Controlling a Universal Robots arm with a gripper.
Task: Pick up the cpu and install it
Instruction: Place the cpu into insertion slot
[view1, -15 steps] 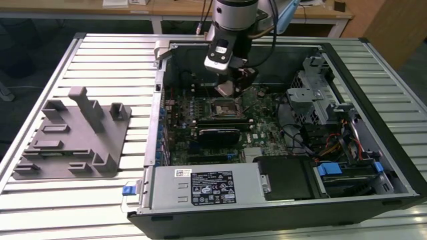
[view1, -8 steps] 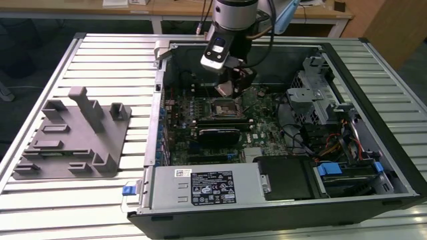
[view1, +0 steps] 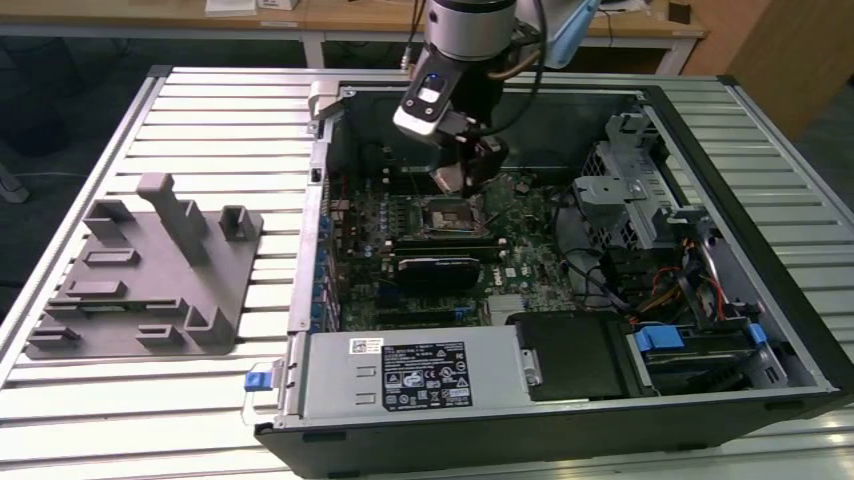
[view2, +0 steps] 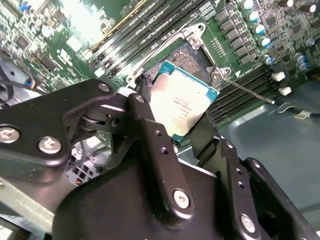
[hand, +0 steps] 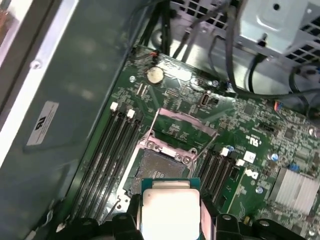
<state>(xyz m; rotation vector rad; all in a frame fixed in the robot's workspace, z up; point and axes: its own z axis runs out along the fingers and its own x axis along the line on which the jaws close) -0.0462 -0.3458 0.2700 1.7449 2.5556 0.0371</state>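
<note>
1 cpu (hand: 170, 212) in pinch of gripper (hand: 170, 222), close to 1 open socket (hand: 161, 167) on mobo (hand: 260, 135).

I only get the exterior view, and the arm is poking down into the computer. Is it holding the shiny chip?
Observer: Yes. In both wrist views the gripper is shut on the cpu, with its fingers pinching two opposite edges.
Operator: Is the spot where it goes open?
Observer: Yes. In the first wrist view the socket is uncovered, with its metal frame flipped back. The cpu sits at the socket's near edge, not seated in it.
</note>
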